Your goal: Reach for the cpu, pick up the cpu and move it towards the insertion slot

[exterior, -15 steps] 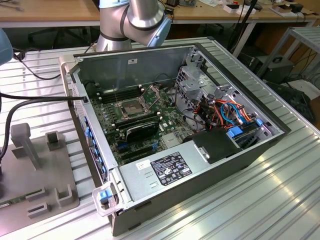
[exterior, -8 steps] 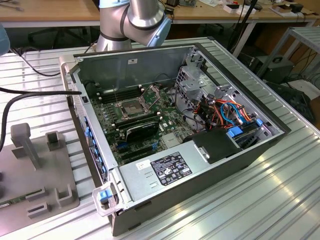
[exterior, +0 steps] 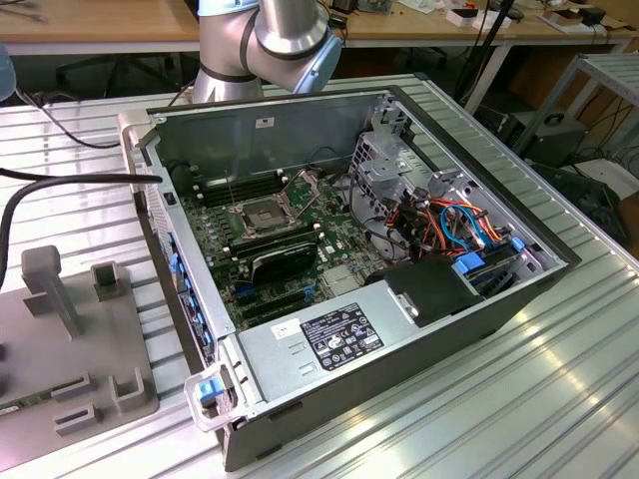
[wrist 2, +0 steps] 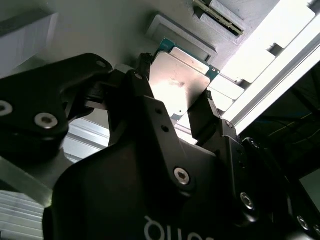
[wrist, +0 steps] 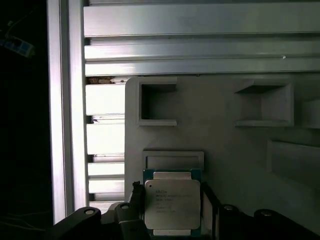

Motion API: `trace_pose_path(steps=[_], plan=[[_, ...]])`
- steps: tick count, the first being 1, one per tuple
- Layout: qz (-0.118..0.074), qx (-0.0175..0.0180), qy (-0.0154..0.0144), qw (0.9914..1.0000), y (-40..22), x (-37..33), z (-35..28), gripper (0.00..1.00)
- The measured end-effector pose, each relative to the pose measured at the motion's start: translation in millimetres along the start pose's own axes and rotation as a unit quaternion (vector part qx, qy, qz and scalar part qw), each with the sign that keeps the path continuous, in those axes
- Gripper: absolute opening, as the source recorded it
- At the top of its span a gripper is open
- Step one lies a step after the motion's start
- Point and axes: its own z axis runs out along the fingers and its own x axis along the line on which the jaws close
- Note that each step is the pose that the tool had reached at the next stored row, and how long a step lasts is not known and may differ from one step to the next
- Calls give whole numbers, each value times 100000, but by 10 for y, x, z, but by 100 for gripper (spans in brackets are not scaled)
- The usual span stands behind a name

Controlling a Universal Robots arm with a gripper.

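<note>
Black pincer [wrist 2: 175,82] set about a small, flat, silver-grey square cpu [wrist 2: 182,85]
The green-edged cpu is held in the pincer over a pale grey moulded plate [wrist 2: 100,25], just beside a raised rectangular lip [wrist 2: 172,34]; the bright ribbed aluminium desk [wrist 2: 270,65] runs alongside.

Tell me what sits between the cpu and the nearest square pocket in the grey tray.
A low raised bar of the grey tray, beside the cpu, in the first wrist view.

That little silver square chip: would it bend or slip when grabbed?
The cpu is thin, flat and metal-topped, so likely stiff and light. Its smooth, glinting top may be slippery. Being flat, it shouldn't roll.
</note>
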Motion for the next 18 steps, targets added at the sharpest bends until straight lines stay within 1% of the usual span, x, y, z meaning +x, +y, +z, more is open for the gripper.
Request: trace_pose_path(steps=[1, 3, 8, 11, 16, 18], plan=[[0, -10, -22, 100000, 1, -1, -19, 55], [1, -13, -23, 100000, 2, -1, -80, 55], [-3, -14, -24, 100000, 5, -2, -208, 55], [-1, -12, -23, 100000, 7, -2, -301, 55], [1, -15, -24, 100000, 9, -3, -431, 55], [-2, -14, -17, 100000, 11, -3, -497, 55]])
